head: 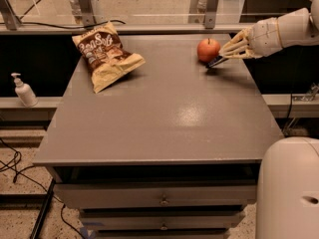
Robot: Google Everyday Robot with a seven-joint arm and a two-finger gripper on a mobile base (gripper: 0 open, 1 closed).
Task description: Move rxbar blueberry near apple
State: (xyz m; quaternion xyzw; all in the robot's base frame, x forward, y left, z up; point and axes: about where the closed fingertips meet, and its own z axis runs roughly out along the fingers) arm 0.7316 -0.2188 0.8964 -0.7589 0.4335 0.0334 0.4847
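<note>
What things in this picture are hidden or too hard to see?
1. The rxbar blueberry: only a dark sliver shows in the camera view. The gripper, opening just right of the apple, covers the rest.
2. The robot arm: cut off by the right edge.
3. The chip bag: its lettering is too blurred to read.
4. The drawers: their fronts hide the insides.

The rxbar blueberry (216, 61), a small flat bar in a dark wrapper, sticks out from the tips of the gripper (225, 55) at the table's far right, tilted down towards the tabletop. The apple (208, 50), round and red-orange, sits upright just left of the fingertips, close beside the bar.
</note>
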